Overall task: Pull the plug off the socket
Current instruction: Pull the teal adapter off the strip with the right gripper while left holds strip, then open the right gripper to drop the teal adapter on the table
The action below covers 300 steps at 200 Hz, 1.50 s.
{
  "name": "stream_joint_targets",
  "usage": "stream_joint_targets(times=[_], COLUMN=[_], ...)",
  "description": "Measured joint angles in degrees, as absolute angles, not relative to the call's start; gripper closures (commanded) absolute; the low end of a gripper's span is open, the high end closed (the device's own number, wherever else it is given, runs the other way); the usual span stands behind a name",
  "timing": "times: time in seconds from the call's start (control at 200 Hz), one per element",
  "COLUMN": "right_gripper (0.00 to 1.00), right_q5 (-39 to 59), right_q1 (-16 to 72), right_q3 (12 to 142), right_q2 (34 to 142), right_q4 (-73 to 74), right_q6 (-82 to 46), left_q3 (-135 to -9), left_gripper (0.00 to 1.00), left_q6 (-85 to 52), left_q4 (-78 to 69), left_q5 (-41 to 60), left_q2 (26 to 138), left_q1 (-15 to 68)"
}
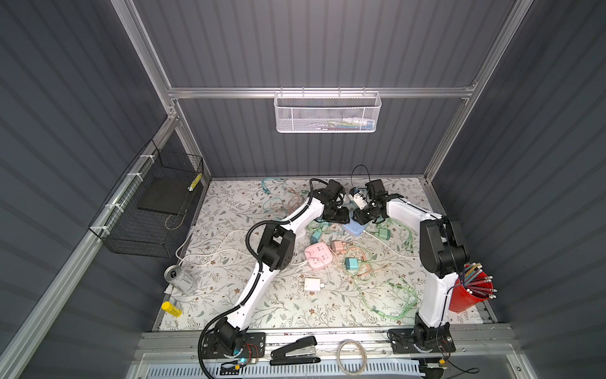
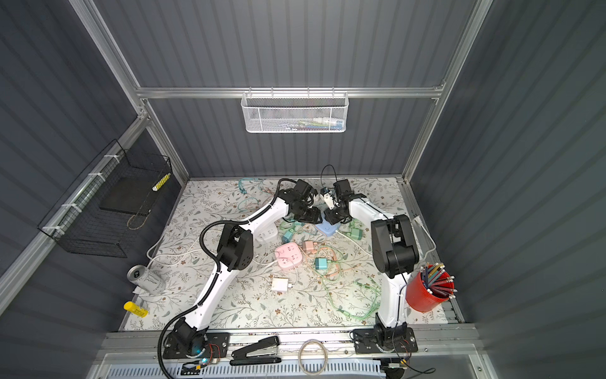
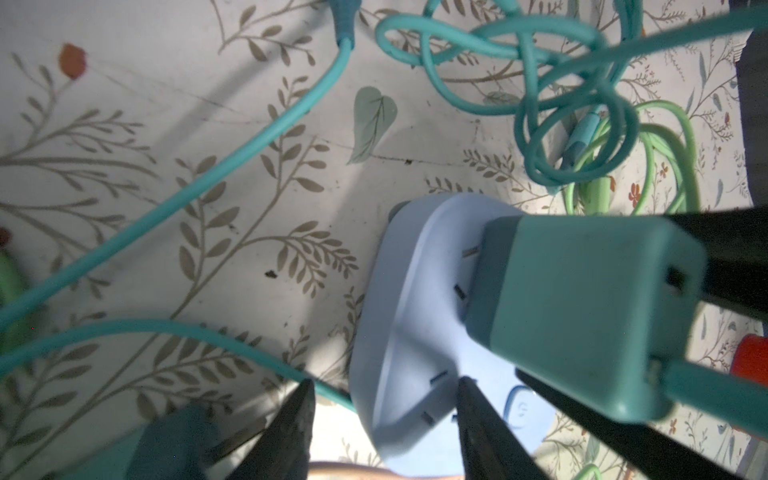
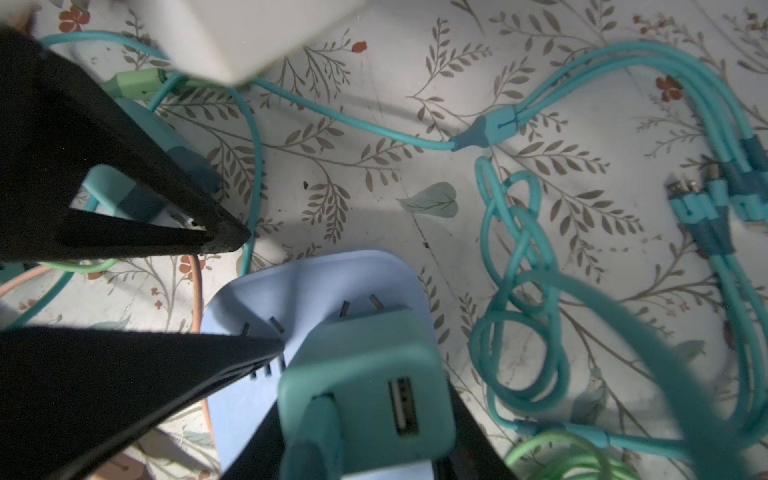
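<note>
Shows a pale blue socket (image 1: 354, 228) at the far centre of the floral worktop (image 1: 262, 305), a teal plug (image 4: 365, 374) seated in its top face. Has the right gripper (image 4: 361, 436) closed on that plug's two sides. Has the left gripper (image 3: 386, 382) part open astride the socket's edge, one fingertip (image 4: 276, 347) on its face, the other clear of it.

You see plug (image 4: 365, 374) in socket (image 4: 316, 282), prongs (image 4: 344, 308) hidden; right gripper (image 4: 361, 432) clamps plug; left gripper (image 4: 255, 293) spread, one tip on socket.
</note>
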<state>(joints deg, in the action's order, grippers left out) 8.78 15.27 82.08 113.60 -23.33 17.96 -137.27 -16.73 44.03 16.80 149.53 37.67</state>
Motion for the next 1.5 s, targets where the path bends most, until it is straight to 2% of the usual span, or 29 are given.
stream_joint_targets(times=[0.365, 0.535, 0.891, 1.501], right_gripper=[0.92, 0.88, 0.88, 0.88], right_q5=[11.16, 11.0, 11.42, 13.04], right_q1=[15.9, 15.0, 10.0, 6.35], right_q3=[79.22, 79.31, 86.3, 88.95], right_q2=[106.54, 106.67, 113.36, 115.7], right_q4=[-19.16, -19.99, -27.22, -35.2], right_q6=[17.56, 16.25, 9.89, 4.54], left_q3=[-137.58, -136.0, -133.29, -130.26], left_gripper=[0.47, 0.47, 0.47, 0.47], left_q6=[-16.71, -16.71, -16.56, -16.53], left_q4=[44.1, 42.57, 40.07, 37.45], left_q5=[17.04, 17.1, 17.06, 16.6], left_q2=[149.8, 149.16, 147.96, 146.45], left_q1=[37.67, 37.67, 37.67, 37.69])
